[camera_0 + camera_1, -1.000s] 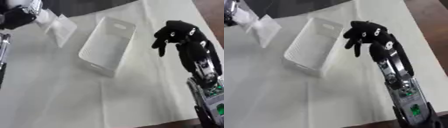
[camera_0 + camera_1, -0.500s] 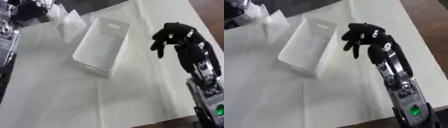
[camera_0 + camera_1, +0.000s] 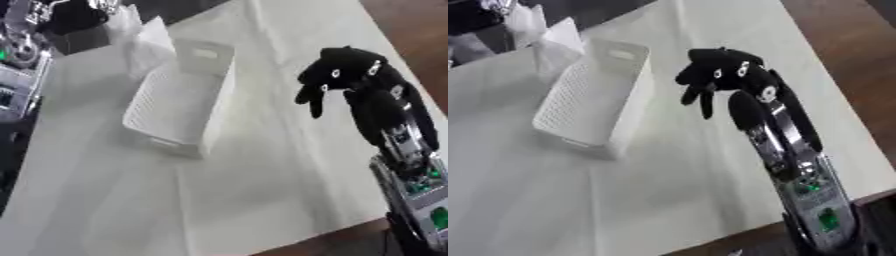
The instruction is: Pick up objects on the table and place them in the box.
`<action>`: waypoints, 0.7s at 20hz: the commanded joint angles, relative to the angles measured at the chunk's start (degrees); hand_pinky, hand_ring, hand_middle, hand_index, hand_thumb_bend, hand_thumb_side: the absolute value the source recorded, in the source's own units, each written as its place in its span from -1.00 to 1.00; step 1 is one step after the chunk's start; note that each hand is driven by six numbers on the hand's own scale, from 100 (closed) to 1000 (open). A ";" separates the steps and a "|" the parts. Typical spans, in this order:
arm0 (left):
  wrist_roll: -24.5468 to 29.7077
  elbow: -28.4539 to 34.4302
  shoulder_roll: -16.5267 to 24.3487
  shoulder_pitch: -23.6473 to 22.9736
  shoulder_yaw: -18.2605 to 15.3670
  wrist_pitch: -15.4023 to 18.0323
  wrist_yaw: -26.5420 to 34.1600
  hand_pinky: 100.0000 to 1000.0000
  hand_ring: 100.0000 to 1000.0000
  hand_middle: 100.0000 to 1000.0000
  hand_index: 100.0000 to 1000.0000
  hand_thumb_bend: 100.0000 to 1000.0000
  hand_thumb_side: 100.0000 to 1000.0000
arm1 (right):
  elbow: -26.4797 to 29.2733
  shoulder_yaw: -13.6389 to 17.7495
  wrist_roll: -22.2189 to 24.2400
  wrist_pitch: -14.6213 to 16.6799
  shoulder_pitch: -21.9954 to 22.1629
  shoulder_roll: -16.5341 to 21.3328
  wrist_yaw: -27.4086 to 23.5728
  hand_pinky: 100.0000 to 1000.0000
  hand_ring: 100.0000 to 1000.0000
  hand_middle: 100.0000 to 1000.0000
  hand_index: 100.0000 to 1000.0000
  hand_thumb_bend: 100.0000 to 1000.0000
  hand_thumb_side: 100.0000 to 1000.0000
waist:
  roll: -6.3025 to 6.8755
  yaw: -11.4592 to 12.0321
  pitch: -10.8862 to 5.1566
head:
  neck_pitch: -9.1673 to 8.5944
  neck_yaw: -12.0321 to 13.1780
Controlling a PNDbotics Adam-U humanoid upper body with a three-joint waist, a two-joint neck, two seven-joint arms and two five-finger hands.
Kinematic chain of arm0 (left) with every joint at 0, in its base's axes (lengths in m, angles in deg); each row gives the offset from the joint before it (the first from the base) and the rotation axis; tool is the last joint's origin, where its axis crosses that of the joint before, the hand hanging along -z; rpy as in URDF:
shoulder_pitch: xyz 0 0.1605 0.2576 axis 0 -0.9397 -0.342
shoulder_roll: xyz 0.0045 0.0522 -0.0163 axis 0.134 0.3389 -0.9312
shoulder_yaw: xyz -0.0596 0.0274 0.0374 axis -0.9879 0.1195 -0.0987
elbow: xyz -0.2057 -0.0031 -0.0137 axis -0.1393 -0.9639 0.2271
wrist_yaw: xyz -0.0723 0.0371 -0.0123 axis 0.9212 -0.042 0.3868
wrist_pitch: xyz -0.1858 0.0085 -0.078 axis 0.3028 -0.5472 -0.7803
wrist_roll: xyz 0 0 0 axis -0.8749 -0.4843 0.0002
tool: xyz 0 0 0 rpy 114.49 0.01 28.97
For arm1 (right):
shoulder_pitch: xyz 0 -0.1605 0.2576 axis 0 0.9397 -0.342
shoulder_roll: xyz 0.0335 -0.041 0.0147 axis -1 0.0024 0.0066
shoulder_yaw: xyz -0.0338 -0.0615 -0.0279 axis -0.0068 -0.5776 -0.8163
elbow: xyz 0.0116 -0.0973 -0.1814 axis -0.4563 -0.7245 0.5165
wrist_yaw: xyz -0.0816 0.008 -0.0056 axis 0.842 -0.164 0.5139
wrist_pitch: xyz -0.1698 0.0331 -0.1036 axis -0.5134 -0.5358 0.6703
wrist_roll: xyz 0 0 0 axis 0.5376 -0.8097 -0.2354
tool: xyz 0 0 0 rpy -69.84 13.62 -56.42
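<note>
A white perforated box [image 3: 179,102] lies on the pale table, its long side running away from me. My left hand [image 3: 74,16], black, is at the top left, shut on a crumpled translucent white packet [image 3: 147,37]. The packet hangs just beside the box's far left corner. My right hand [image 3: 726,75] hovers above the table to the right of the box, apart from it. It is open, its fingers drooping, and it holds nothing.
A pale cloth [image 3: 262,165] covers the table. Brown tabletop [image 3: 842,60] shows along the right side and the near edge. Dark equipment [image 3: 17,55] stands at the far left, beyond the cloth.
My left hand has carried the packet rightward, closer to the box's far corner. The whole view has also tilted. The right hand stays beside the box.
</note>
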 commanded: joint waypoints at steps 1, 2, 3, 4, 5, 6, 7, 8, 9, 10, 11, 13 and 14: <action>-0.10 -0.09 0.41 1.71 -0.13 0.41 0.40 -1.00 -1.00 -1.00 -0.83 -1.00 -0.93 | 0.79 -0.26 0.46 0.04 -1.06 0.48 -0.41 -0.61 -0.06 0.22 0.74 -1.00 1.00 | -0.09 -0.52 -0.65 | -0.41 0.48; -0.11 -0.25 0.22 1.93 -0.10 0.50 0.53 -1.00 -1.00 -1.00 -0.83 -1.00 -0.93 | 0.81 -0.31 0.54 0.04 -1.14 0.47 -0.46 -0.61 -0.06 0.22 0.74 -1.00 1.00 | 0.04 -0.79 -0.62 | -0.41 0.52; -0.12 -0.43 0.05 2.16 -0.11 0.53 0.62 -1.00 -1.00 -1.00 -0.83 -1.00 -0.93 | 0.82 -0.37 0.63 0.02 -1.22 0.46 -0.50 -0.61 -0.06 0.22 0.74 -1.00 0.99 | 0.26 -1.17 -0.60 | -0.41 0.57; -0.14 -0.57 -0.07 2.35 -0.12 0.55 0.64 -1.00 -1.00 -1.00 -0.83 -1.00 -0.93 | 0.83 -0.43 0.72 0.01 -1.29 0.45 -0.54 -0.61 -0.06 0.22 0.74 -1.00 0.99 | 0.42 -1.47 -0.57 | -0.41 0.60; -0.17 -0.65 -0.20 2.54 -0.16 0.58 0.64 -1.00 -1.00 -1.00 -0.83 -1.00 -0.93 | 0.84 -0.51 0.82 0.00 -1.38 0.43 -0.58 -0.61 -0.06 0.22 0.74 -1.00 0.99 | 0.64 -1.88 -0.53 | -0.41 0.67; -0.22 -0.71 -0.32 2.68 -0.20 0.61 0.64 -1.00 -1.00 -1.00 -0.83 -1.00 -1.00 | 0.86 -0.58 0.92 -0.01 -1.48 0.39 -0.63 -0.61 -0.06 0.22 0.74 -1.00 0.99 | 0.81 -2.20 -0.49 | -0.41 0.72; -0.29 -0.76 -0.49 2.83 -0.28 0.61 0.67 -1.00 -1.00 -1.00 -0.83 -1.00 -0.93 | 0.89 -0.66 1.02 -0.02 -1.64 0.35 -0.69 -0.61 -0.06 0.21 0.74 -1.00 0.99 | 1.01 -2.60 -0.39 | -0.41 0.85; -0.35 -0.82 -0.62 2.94 -0.35 0.60 0.69 -1.00 -1.00 -1.00 -0.83 -1.00 -0.93 | 0.92 -0.71 1.10 -0.03 -1.77 0.31 -0.76 -0.61 -0.06 0.21 0.73 -1.00 0.99 | 1.13 -2.87 -0.31 | -0.41 0.94; -0.44 -0.89 -0.86 3.00 -0.44 0.57 0.73 -1.00 -1.00 -1.00 -0.82 -1.00 -0.93 | 0.99 -0.77 1.19 -0.03 -1.98 0.28 -0.83 -0.61 -0.06 0.21 0.73 -1.00 1.00 | 1.29 -3.28 -0.18 | -0.41 1.05; -0.50 -0.96 -1.01 3.02 -0.49 0.56 0.74 -1.00 -1.00 -1.00 -0.82 -1.00 -0.92 | 1.03 -0.80 1.25 -0.05 -2.13 0.25 -0.89 -0.61 -0.06 0.21 0.73 -1.00 1.00 | 1.38 -3.54 -0.09 | -0.41 1.11; -0.50 -1.02 -1.09 2.95 -0.50 0.57 0.74 -1.00 -1.00 -1.00 -0.82 -1.00 -0.93 | 1.08 -0.80 1.30 -0.06 -2.28 0.26 -0.94 -0.61 -0.06 0.21 0.73 -1.00 0.99 | 1.48 -3.84 0.04 | -0.41 1.16; -0.51 -1.05 -1.00 2.72 -0.54 0.65 0.48 -1.00 -1.00 -1.00 -0.82 -1.00 -0.92 | 1.16 -0.81 1.39 -0.08 -2.50 0.27 -1.01 -0.61 -0.07 0.20 0.73 -1.00 1.00 | 1.61 -4.27 0.28 | -0.41 1.21; -0.55 -1.03 -0.95 2.60 -0.58 0.70 0.31 -1.00 -1.00 -1.00 -0.82 -1.00 -0.92 | 1.19 -0.81 1.43 -0.09 -2.59 0.26 -1.04 -0.61 -0.07 0.20 0.73 -1.00 1.00 | 1.65 -4.42 0.37 | -0.41 1.24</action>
